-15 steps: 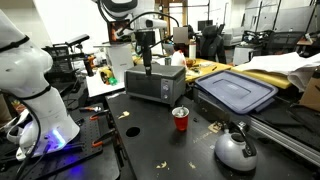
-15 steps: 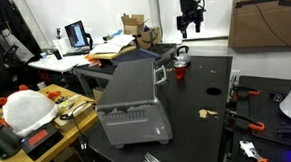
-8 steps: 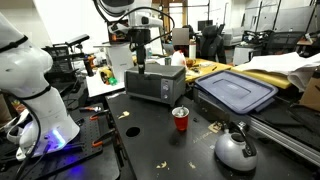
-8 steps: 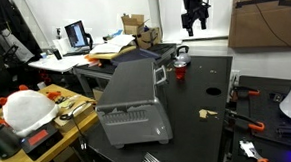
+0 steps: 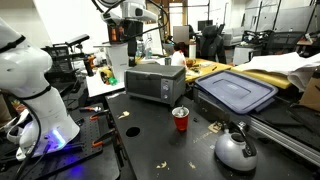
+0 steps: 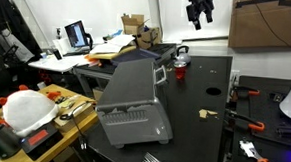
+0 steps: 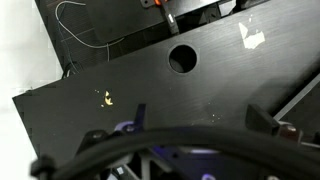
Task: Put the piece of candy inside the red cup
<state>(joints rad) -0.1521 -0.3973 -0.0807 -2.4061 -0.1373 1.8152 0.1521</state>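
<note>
The red cup (image 5: 180,119) stands upright on the black table in front of the grey toaster oven (image 5: 153,82). It also shows in an exterior view (image 6: 180,72) beside the kettle. The candy (image 5: 131,130) is a small yellowish piece lying on the table near the red cup. It shows in an exterior view (image 6: 207,113) and in the wrist view (image 7: 250,37). My gripper (image 5: 131,46) hangs high above the table's far side, well away from cup and candy (image 6: 199,15). In the wrist view it (image 7: 200,118) is open and empty.
A round hole (image 7: 182,58) is in the tabletop. A steel kettle (image 5: 236,148) stands at the near corner. A blue-lidded bin (image 5: 236,92) lies beside the oven. Red-handled tools (image 6: 250,94) lie at the table's edge. A white robot base (image 5: 35,95) stands alongside. Crumbs (image 5: 213,127) are scattered.
My gripper has risen a little and moved sideways, still open and empty. Cup and candy have not moved.
</note>
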